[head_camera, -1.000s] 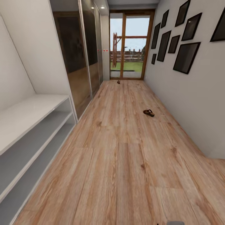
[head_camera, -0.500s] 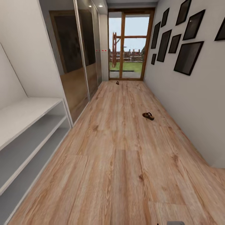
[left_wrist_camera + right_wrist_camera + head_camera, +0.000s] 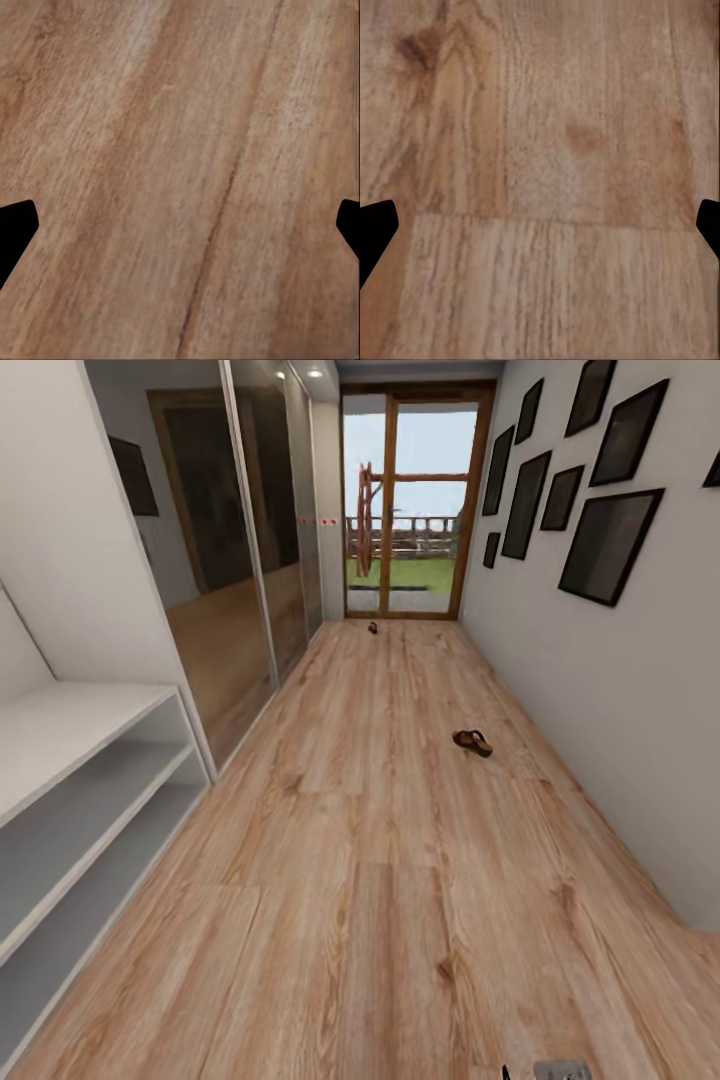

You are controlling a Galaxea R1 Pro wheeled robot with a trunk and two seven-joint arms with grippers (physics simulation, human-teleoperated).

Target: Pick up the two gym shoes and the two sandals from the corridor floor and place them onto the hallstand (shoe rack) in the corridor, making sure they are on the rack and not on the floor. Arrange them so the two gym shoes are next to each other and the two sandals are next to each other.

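Near sandal: dark brown, flat on the wood floor, toward the right wall, well apart from the rack
Far sandal: a tiny dark shape on the floor just in front of the glass door; too small to see its straps
Shoe rack: white-grey, along the left wall, with a broad top and two open shelves under it; no shoes on the part I can see
Mirror doors: tall and shiny, past the rack on the left
Picture frames: black, hung on the right wall
Left gripper: black fingertips far apart at the two sides, holding nothing, bare floor planks under it
Right gripper: black fingertips spread wide too, holding nothing, over a plank joint and a knot
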